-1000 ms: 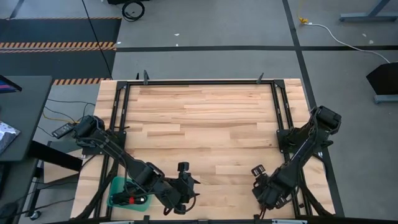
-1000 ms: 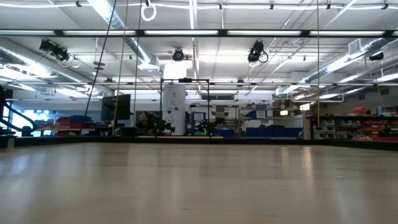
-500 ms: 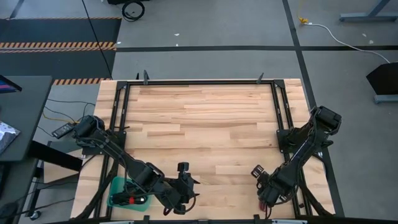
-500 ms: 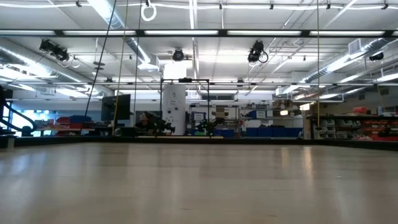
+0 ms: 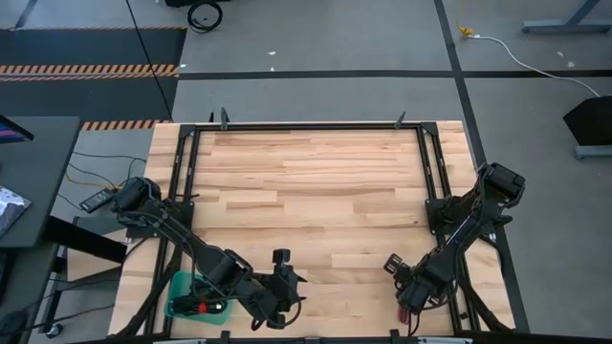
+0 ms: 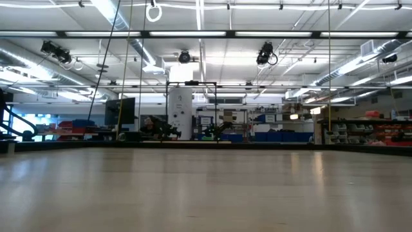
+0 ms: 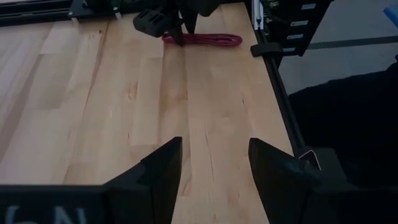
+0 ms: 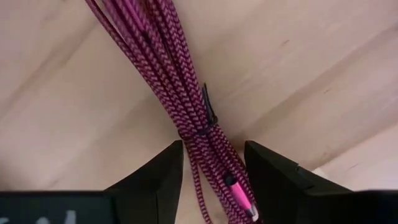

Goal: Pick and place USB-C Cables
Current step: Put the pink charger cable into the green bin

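Status of work: nothing in hand yet, placement not yet begun for this item. The right end effector (image 8: pixel 208 171) stands low over the near right corner of the desk (image 5: pixel 316 182), its fingers spread on either side of the magenta-red USB-C cable (image 8: pixel 180 93). The right wrist view shows the tied bundle running between the two fingers, with a gap on each side; the fingers are not pressed onto it, so I judge the cable as not yet gripped. It lies flat on the wood, close to the desk's near right edge, and shows as a thin red streak beside the right arm in the high view.

The left end effector (image 7: pixel 211 168) waits at the near left part of the desk, fingers spread and holding nothing; bare wood shows between them. Its wrist view looks across the desk to the same magenta-red cable and the right arm's fingers over it.

A teal tray (image 5: pixel 182 291) sits at the near left corner, partly hidden by the left arm. Dark and red items show inside it, likely cables already delivered, though the count cannot be read. No other cable shows on the desk surface, so this may be the last one. Remaining, by my judgement: close on the bundle, lift, carry it across to the tray, release.
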